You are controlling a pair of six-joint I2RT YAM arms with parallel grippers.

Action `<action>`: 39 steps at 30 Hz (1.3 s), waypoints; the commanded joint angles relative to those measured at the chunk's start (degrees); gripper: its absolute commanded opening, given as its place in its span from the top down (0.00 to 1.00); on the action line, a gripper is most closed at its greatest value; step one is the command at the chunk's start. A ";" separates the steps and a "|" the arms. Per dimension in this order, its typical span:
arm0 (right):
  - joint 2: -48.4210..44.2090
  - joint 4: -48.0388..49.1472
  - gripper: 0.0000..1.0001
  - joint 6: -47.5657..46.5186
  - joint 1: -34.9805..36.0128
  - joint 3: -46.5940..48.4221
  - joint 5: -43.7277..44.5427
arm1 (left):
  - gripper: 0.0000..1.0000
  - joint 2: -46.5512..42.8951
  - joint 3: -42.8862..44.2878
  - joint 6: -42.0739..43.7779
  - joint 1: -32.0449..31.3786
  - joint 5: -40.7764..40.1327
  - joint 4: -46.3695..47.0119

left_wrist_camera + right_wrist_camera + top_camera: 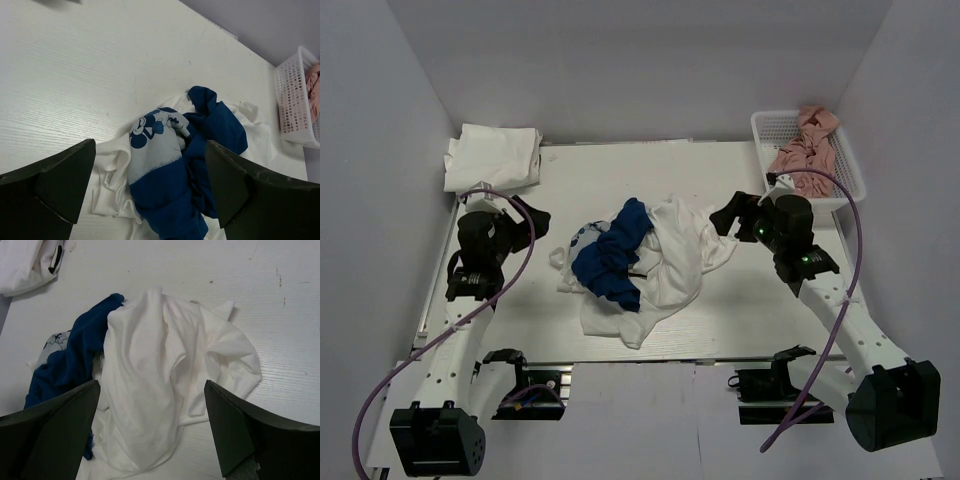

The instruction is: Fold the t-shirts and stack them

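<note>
A crumpled white t-shirt [672, 262] lies in the middle of the table, tangled with a blue shirt [612, 258] that has a pale panel with a blue cartoon print [155, 131]. A folded white t-shirt [492, 157] lies at the back left. My left gripper [538, 225] is open and empty just left of the pile; its wrist view shows the blue shirt [210, 150] between its fingers [60, 185]. My right gripper [728, 215] is open and empty just right of the pile, above the white t-shirt [160, 385].
A white mesh basket [843, 160] holding pink cloth [805, 150] stands at the back right, close behind my right arm. It also shows in the left wrist view [292, 107]. Grey walls enclose the table on three sides.
</note>
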 commanded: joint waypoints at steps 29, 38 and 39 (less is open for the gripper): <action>38.79 5.25 0.10 -8.26 25.86 14.32 19.95 | 0.00 5.06 -0.62 -6.38 0.96 -6.08 0.96; 27.64 11.74 1.00 -9.30 29.12 15.19 30.67 | 0.00 0.85 -2.19 -4.71 0.96 -2.39 3.07; 26.07 12.01 1.00 -10.09 29.30 16.25 31.02 | 0.00 -0.38 -2.81 -4.10 0.96 -1.17 4.37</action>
